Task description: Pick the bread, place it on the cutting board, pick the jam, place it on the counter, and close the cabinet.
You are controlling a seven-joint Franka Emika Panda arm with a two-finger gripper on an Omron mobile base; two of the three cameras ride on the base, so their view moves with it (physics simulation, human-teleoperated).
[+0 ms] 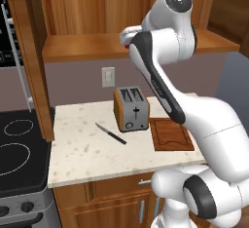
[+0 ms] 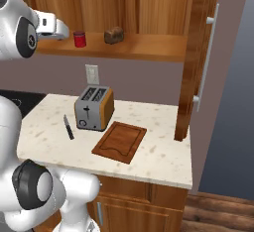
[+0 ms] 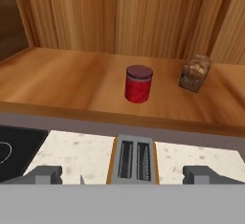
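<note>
The red jam point(image 3: 139, 83) jar stands upright on the shelf of the open cabinet point(image 3: 62, 84), with the brown bread point(image 3: 195, 73) to its right and a little further back. My gripper point(image 3: 123, 175) is open in front of the shelf, short of the jam, its fingertips point(image 3: 48, 174) wide apart and nothing between them. From the right base view, the gripper point(image 2: 63, 30) hangs just left of the jam point(image 2: 79, 39) and the bread point(image 2: 114, 35). The cutting board point(image 2: 119, 142) lies bare on the counter point(image 2: 158, 122) below.
A toaster point(image 2: 94, 108) stands on the counter left of the board, with a knife point(image 2: 68, 127) beside it. The cabinet doors point(image 2: 198, 52) point(image 1: 29, 51) stand open on both sides. A black stovetop point(image 1: 19, 144) lies to the left.
</note>
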